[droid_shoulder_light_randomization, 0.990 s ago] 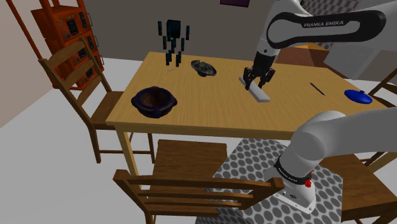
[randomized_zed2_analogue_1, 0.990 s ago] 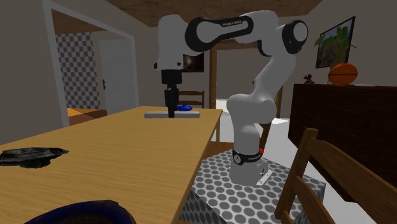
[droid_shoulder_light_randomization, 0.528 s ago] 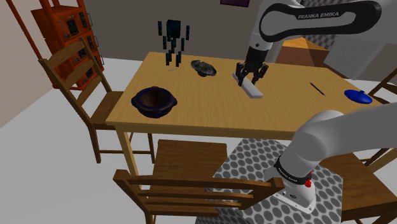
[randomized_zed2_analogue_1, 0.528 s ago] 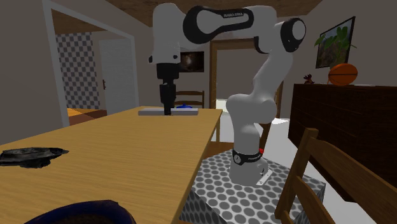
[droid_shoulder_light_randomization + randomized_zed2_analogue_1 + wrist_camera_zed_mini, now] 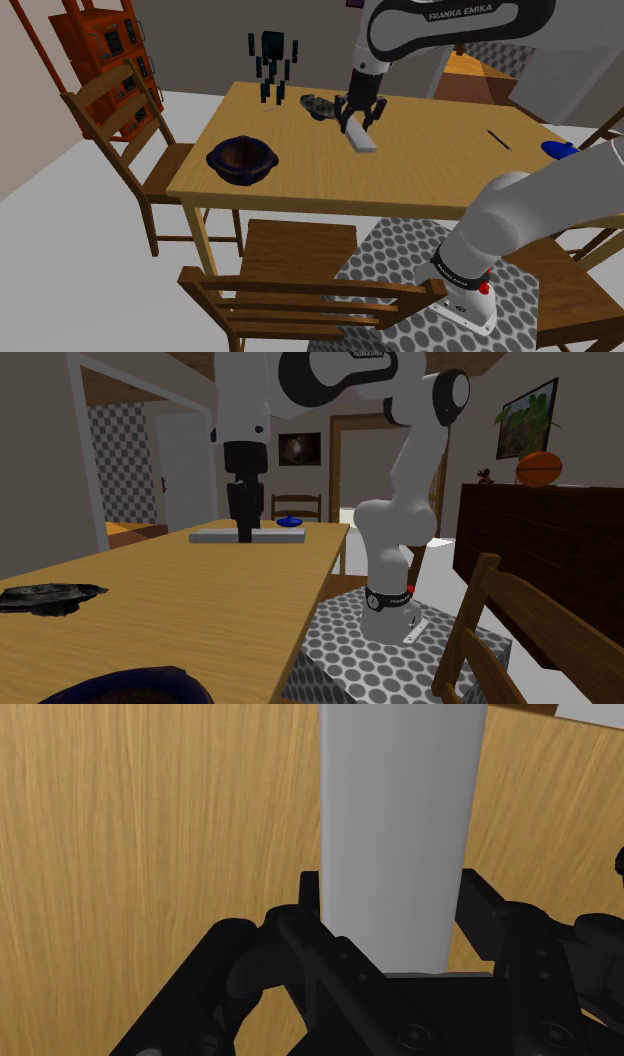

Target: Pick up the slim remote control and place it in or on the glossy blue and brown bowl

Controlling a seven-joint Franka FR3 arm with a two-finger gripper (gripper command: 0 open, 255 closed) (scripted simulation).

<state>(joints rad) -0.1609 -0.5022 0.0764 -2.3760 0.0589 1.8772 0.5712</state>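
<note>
The slim remote (image 5: 361,137) is a plain pale grey slab, held level a little above the wooden table (image 5: 300,170). My black gripper (image 5: 357,122) is shut on it across its middle. In the second exterior view the remote (image 5: 283,537) hangs as a flat bar under the gripper (image 5: 245,532). In the wrist view the remote (image 5: 398,814) runs straight out from between the two fingers (image 5: 482,909), which clasp its sides. The dark blue and brown bowl (image 5: 241,160) stands near the table's front corner on the shoulder view's left, well apart from the gripper; its rim (image 5: 120,682) shows in the second exterior view's lower left.
A dark flat object (image 5: 320,106) lies just beyond the gripper, also seen as a dark flat object (image 5: 45,597). A black and teal figure (image 5: 272,65) stands at the table's far edge. A thin pen (image 5: 498,139) and a blue lid (image 5: 561,150) lie toward the shoulder view's right. Wooden chairs (image 5: 120,130) surround the table.
The arm has carried the held remote across the table toward the shoulder view's left, nearer the dark flat object and the bowl. The grip has stayed shut.
</note>
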